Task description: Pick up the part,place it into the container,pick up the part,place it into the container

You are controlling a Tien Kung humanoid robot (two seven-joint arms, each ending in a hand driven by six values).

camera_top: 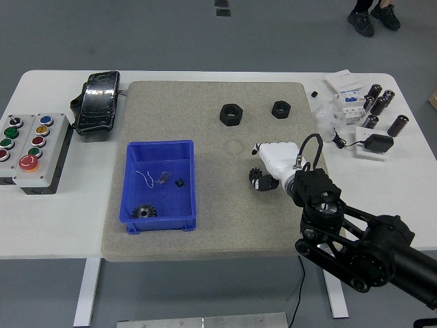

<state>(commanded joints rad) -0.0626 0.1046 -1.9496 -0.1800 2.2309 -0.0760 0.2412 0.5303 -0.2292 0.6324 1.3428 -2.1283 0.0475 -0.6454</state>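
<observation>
Place: robotics lab or industrial workshop
Floor: bare grey
Bench: white table (61, 225) with grey mat (205, 219)
Fittings: push-button control box (31, 142), blue parts bin (160, 219), circuit breaker (349, 102), capacitors (382, 106), large hex nuts (231, 114)
</observation>
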